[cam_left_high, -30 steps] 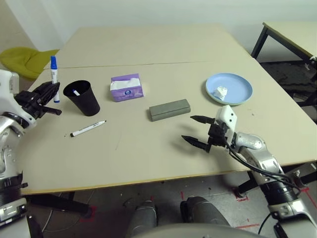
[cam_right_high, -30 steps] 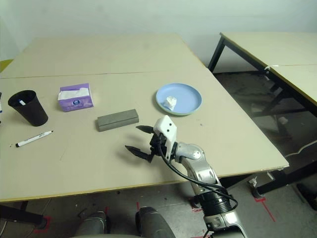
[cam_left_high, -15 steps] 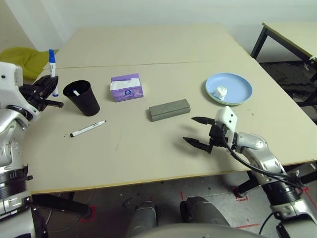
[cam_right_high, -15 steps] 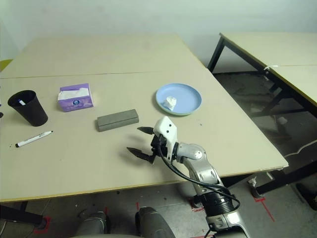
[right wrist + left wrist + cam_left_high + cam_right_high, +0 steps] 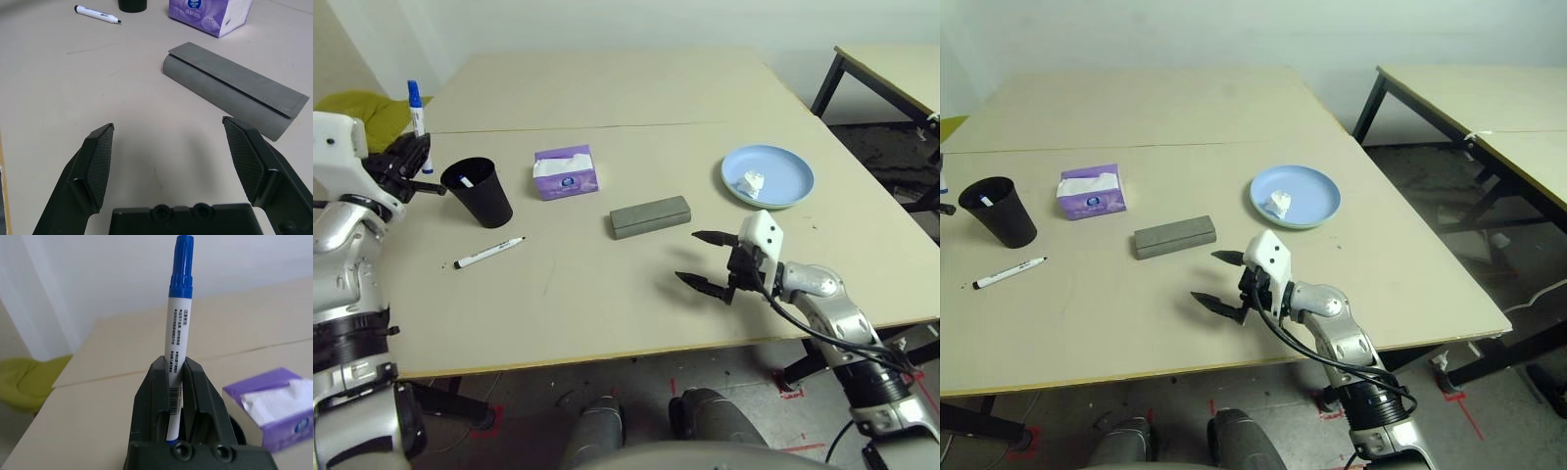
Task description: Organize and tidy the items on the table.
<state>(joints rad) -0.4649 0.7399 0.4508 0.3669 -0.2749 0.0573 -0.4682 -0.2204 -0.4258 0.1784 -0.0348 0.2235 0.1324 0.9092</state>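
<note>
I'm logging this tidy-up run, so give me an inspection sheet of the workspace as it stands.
Surface: beige table, seam across it.
Job's things: blue-capped marker upright in left gripper; black-capped marker lying flat; grey glasses case closed; crumpled tissue on light blue plate.
Clutter: black cup; purple tissue box.
Grippers: left shut on marker; right gripper open, near the case.
Cables: black cable along right forearm.
Surroundings: second table; yellow-green object.

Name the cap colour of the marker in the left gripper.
Blue cap, clearest in the left wrist view.
</note>
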